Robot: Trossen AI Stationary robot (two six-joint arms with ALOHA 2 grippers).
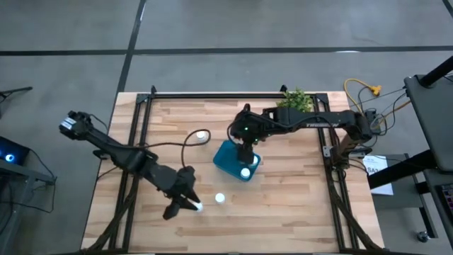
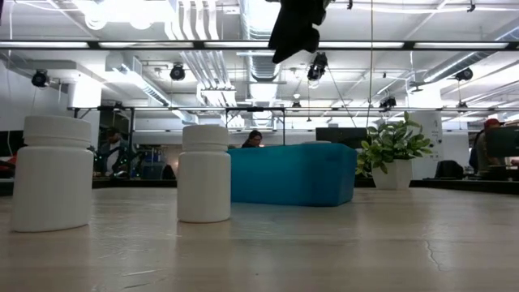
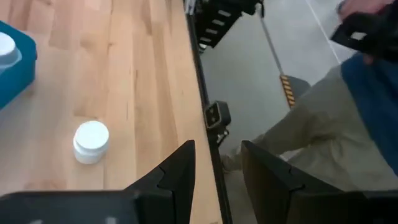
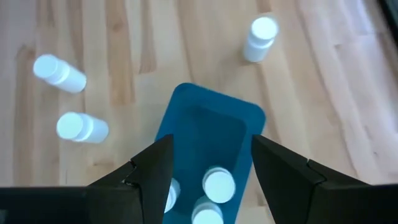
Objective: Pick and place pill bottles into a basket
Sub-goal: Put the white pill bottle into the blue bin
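Pale wooden planks make up the table (image 1: 283, 205), framed by dark rails, with grey floor all round it and a green potted plant (image 1: 296, 99) at the far edge.

On it sits the basket (image 1: 228, 160), a small teal-blue rectangular bin with rounded corners, near the middle of the table. The pill bottles are tiny white cylinders with round white caps, each far smaller than the basket.

Six bottles show in the right wrist view. Three lie inside the basket (image 4: 219, 185), and three stand upright on the bare wood outside it: one alone bottle (image 4: 260, 37) on one side of the basket, and a pair (image 4: 79, 127) close together on the other. From above, the lone bottle (image 1: 202, 136) is just beyond the basket's far left corner, and another (image 1: 219, 199) stands near the front, between the basket and the left arm.

One right gripper (image 1: 244, 157) hangs directly over the basket, its fingers (image 4: 149, 171) about half open and empty, the basket seen between them.

One left gripper (image 1: 190, 204) is raised over the table's front, near a bottle (image 3: 91, 142); its fingers (image 3: 180, 171) stand apart with nothing between them.
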